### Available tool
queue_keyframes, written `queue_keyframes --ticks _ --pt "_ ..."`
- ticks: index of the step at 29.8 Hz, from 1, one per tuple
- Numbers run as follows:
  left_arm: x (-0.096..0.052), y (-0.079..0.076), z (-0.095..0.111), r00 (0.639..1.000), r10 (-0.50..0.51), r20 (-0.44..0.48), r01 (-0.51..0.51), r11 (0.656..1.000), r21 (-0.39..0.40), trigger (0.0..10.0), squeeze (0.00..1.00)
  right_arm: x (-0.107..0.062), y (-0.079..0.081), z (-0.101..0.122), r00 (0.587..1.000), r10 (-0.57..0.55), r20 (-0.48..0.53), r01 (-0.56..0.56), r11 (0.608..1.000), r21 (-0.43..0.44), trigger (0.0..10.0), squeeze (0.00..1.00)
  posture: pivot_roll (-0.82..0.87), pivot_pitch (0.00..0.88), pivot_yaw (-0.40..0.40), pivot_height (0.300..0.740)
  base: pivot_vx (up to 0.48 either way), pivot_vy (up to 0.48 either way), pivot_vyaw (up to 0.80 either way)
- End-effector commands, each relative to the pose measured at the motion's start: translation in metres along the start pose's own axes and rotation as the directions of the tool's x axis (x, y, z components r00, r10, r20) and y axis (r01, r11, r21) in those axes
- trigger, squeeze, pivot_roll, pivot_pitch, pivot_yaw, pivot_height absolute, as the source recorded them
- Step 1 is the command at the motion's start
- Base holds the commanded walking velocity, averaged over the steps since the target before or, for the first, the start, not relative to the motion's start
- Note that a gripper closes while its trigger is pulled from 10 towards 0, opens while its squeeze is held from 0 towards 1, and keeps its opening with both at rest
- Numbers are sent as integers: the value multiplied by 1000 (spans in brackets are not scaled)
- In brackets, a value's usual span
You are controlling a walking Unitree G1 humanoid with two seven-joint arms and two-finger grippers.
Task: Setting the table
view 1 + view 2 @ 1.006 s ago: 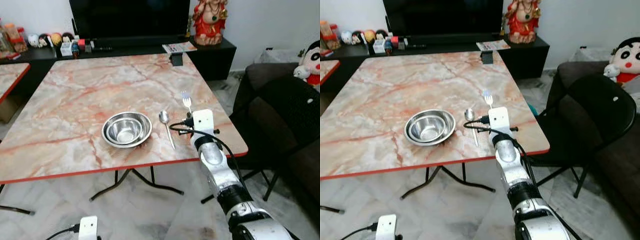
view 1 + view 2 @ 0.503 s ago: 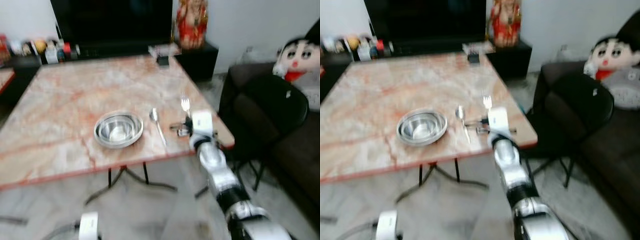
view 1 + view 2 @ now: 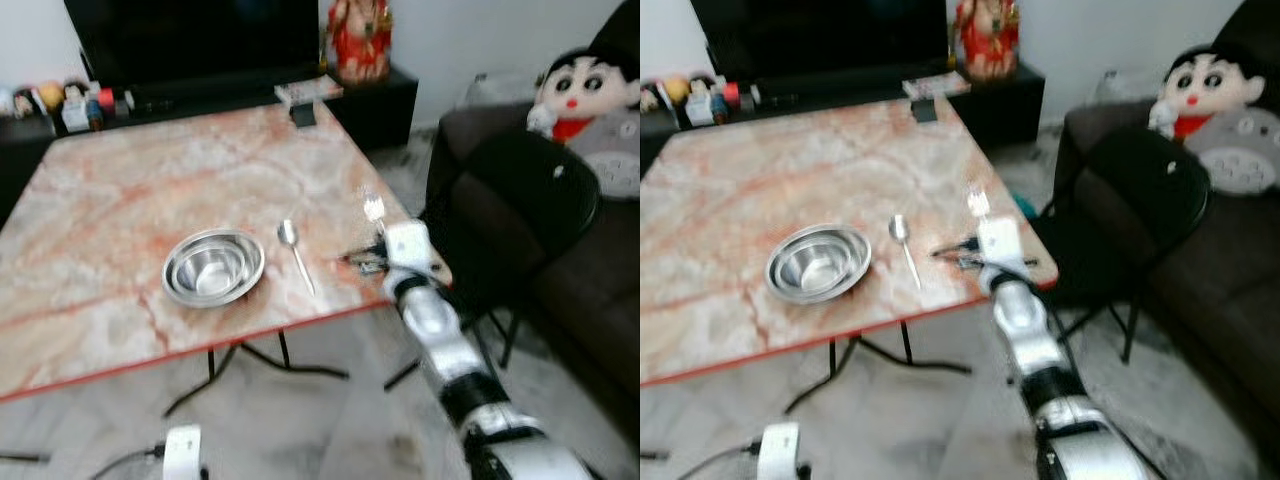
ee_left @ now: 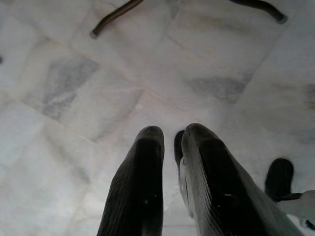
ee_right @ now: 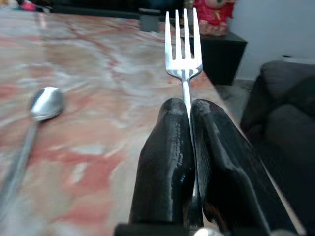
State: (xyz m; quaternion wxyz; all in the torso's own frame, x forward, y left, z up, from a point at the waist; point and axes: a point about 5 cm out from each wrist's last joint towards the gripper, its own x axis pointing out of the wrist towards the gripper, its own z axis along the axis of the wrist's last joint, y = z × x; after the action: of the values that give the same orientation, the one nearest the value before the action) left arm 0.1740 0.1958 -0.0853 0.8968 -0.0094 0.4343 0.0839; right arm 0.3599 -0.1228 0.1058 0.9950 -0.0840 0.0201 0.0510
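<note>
Surface: a square pink and white marble-look surface with a red edge, on thin black legs.
Bowl: a round shiny metal bowl sits on the surface, near the front edge.
Spoon: a long silver metal spoon lies flat just beside the bowl, on its right side, not touching it.
Fork: a silver metal fork with four prongs is held over the right front corner of the surface. Its prongs point away from the robot. It is to the right of the spoon.
Right end effector: the right end effector is pinching the fork's thin handle. Its two black fingers are pressed tight on both sides of the handle.
Left end effector: the left end effector hangs low over the pale marble floor. Its two black fingers are almost together, with a small gap at the tips, and hold nothing.
Chair: a black round-backed chair stands just beside the right edge of the surface.
Toy: a soft doll with black hair and a red top sits on the dark sofa behind the chair.
Far end: a big black TV and a red and gold statue stand past the surface.
</note>
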Motion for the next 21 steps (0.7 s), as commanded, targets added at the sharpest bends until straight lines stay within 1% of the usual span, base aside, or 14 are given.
queue_keyframes --ticks 1,4,5,6,7,8,10,12,21 --pt "-1 7 -2 1000 16 -5 -16 1000 3 10000 0 2 17 7 999 38 22 -39 998 44 10000 0 -28 0 27 740 277 0 0" --pt "0 7 -1 1000 16 -4 -16 1000 3 10000 0 2 17 8 998 49 27 -50 999 15 10000 0 -29 0 28 740 275 0 0" --pt "0 7 -1 1000 16 -5 -16 1000 3 10000 0 2 18 8 998 61 26 -61 998 -11 10000 0 -30 0 28 740 277 0 725" --pt "0 7 -1 1000 16 -5 -16 1000 4 10000 0 2 19 8 998 64 26 -64 998 -15 10000 0 -29 0 27 740 274 0 800" --pt "0 7 -1 1000 16 -5 -16 1000 5 10000 0 2 19 8 997 67 26 -66 998 -16 10000 0 -29 0 27 740 274 0 800" --pt "0 7 -1 1000 15 -5 -15 1000 5 10000 0 2 19 7 998 64 27 -64 998 2 10000 0 -29 0 27 740 274 0 800" --pt "0 7 -1 1000 16 -5 -16 1000 4 10000 0 1 19 6 998 54 18 -54 998 42 10000 0 -29 0 27 740 277 0 0" --pt "0 7 -1 1000 16 -5 -16 1000 4 10000 0 1 19 6 998 54 17 -55 998 16 10000 0 -28 0 27 740 277 0 0" --pt "-1 7 -2 1000 15 -9 -15 1000 5 10000 0 1 19 5 998 58 13 -59 998 10 10000 0 -29 0 27 740 277 0 0"
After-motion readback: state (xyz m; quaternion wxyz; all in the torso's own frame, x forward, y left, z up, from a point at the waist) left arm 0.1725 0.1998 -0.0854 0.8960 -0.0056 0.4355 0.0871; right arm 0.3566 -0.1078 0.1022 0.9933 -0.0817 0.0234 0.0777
